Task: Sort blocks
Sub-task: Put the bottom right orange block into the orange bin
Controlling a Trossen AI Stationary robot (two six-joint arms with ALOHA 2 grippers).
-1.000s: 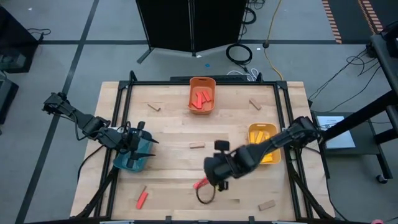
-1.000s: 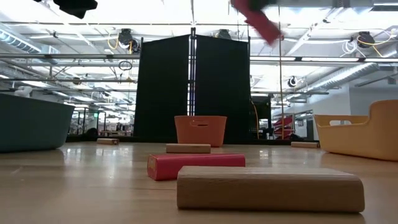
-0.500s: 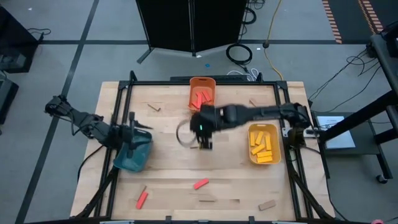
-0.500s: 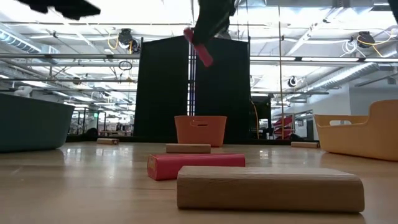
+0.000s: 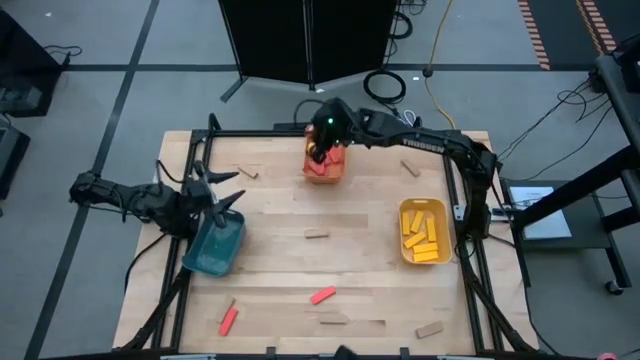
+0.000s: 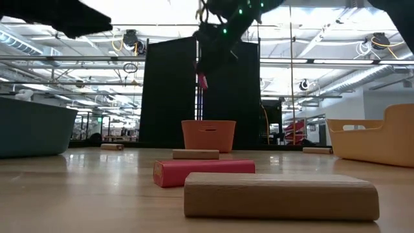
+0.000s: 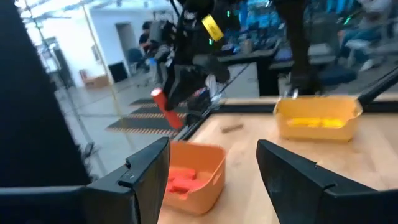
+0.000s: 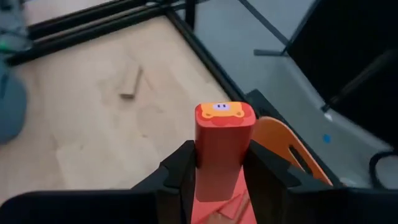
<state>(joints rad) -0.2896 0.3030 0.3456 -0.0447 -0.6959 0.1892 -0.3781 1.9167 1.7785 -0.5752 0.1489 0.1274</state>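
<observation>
Orange bin point(image 5: 325, 167) holds red blocks point(image 7: 180, 182); right gripper point(image 5: 320, 152) above it clamps another red block point(image 8: 221, 149); left gripper point(image 5: 215, 187) gapes.

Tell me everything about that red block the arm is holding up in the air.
The red block is a small flat bar with rounded corners and a smooth painted look. Its end face carries a little orange and yellow cartoon sticker. The right gripper pinches it between two dark fingers, one on each broad side. In the low view it hangs nearly upright, clear of the table, above the orange bin, which already holds other red blocks. Nothing else touches it.
</observation>
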